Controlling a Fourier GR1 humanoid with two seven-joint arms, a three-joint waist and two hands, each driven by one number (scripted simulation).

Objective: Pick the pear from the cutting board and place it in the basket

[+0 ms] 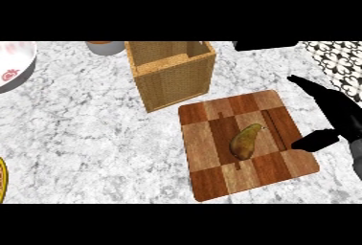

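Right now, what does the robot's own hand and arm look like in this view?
Only the right hand shows: glossy black all over, with long tapered fingers and a blunt, stubby thumb. Below it a short stretch of grey forearm meets the picture's right edge. No cables, markings or sleeve are visible. The left hand is out of view.

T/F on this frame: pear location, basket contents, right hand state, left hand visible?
1. The pear lies on the cutting board. True.
2. The basket already holds the pear. False: the pear is on the board, outside the basket.
3. The right hand is curled round the pear. False: it is open, beside the board's right edge, apart from the pear.
4. The left hand is out of view. True.
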